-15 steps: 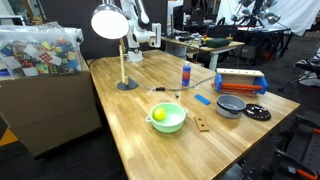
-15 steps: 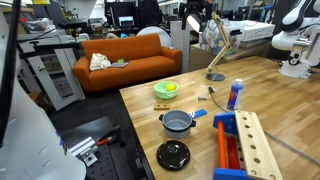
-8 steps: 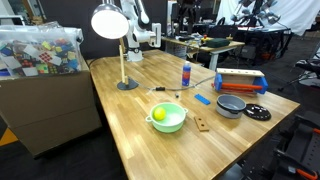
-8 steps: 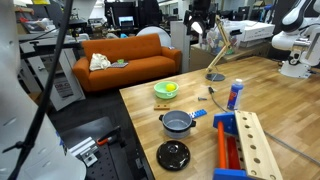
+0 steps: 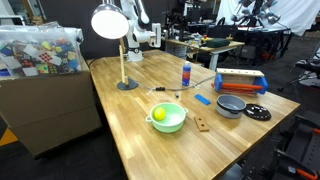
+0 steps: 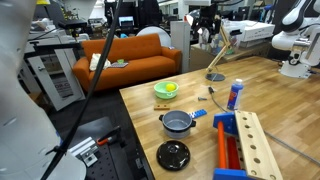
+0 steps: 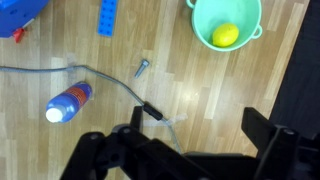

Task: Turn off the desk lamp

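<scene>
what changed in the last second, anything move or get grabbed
A thin dark cable in the foreground of an exterior view swung rightward. The gripper took hold of nothing and stays open above the table. The desk lamp is still lit, and the bowl, bottle and pot have not moved.

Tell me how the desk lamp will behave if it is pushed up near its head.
Lamp: likely top-heavy, since a big dome head sits on a thin stem; a high push may tip it. The round base looks small for that height, though it may instead slide on the smooth wooden table.
</scene>
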You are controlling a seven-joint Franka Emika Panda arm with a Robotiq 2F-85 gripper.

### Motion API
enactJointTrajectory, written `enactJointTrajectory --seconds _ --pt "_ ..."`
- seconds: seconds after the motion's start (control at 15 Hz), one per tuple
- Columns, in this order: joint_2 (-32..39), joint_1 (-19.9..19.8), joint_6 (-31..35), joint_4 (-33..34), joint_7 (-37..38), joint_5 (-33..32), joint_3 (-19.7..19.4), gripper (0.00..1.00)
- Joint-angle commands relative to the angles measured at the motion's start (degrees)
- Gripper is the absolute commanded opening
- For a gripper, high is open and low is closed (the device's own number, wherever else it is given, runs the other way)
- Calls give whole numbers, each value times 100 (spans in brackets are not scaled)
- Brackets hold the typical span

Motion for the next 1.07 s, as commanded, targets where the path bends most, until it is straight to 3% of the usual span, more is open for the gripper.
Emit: enactJointTrajectory --seconds 0.0,0.6,1.0 --pt "42 29 -66 103 4 16 -32 100" --pt "73 28 -81 164 61 43 -37 100" --pt "505 -28 -288 780 97 113 -64 100"
